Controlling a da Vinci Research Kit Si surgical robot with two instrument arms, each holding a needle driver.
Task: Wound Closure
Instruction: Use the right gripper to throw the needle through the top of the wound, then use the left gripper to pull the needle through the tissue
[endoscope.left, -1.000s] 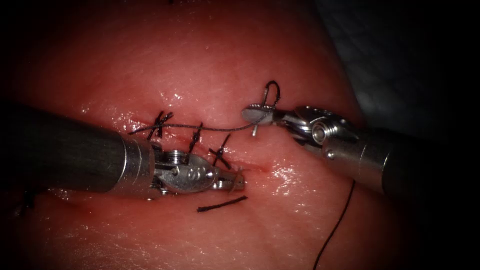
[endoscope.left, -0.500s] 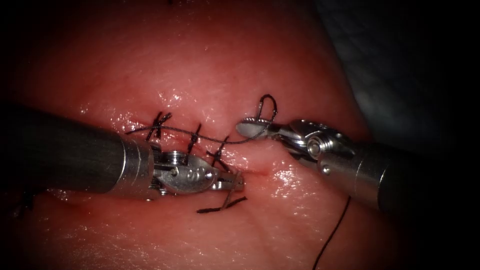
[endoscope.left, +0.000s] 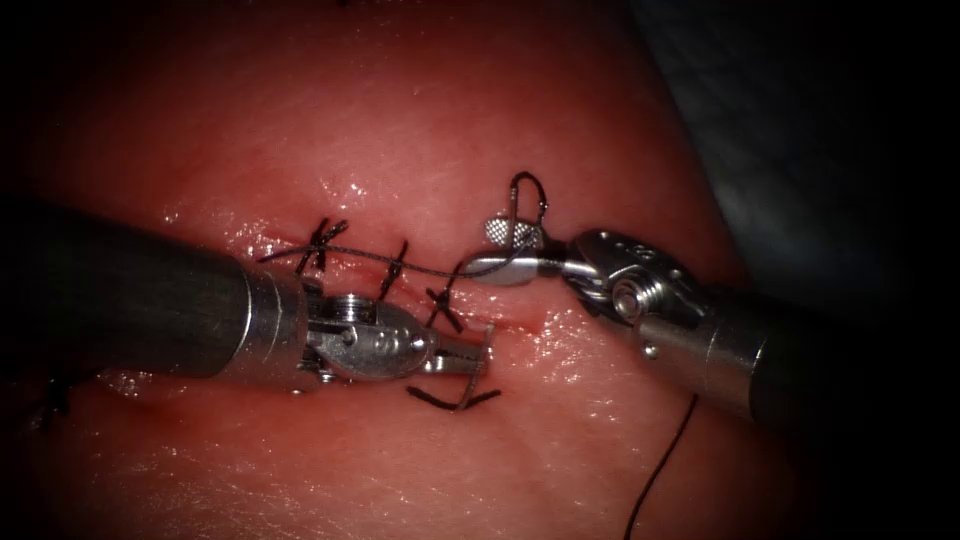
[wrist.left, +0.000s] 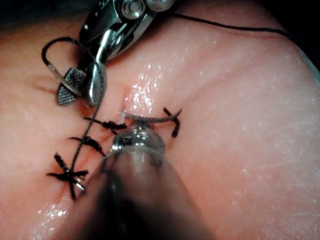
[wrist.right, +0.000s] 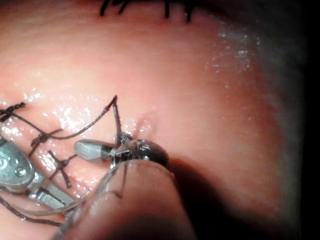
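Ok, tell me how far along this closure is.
Done: three stitches cross the cut. In hand: left tool grips the needle mid-curve; whether it enters the tissue is unclear. Right tool, jaws open, holds nothing, thread looped around it. Remaining: the cut's unstitched right end.

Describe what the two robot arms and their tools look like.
Both are dark cylindrical shafts ending in a shiny silver collar and a small metal wrist with round pins. The left tool has slim jaws; the right tool shows a cross-hatched jaw face.
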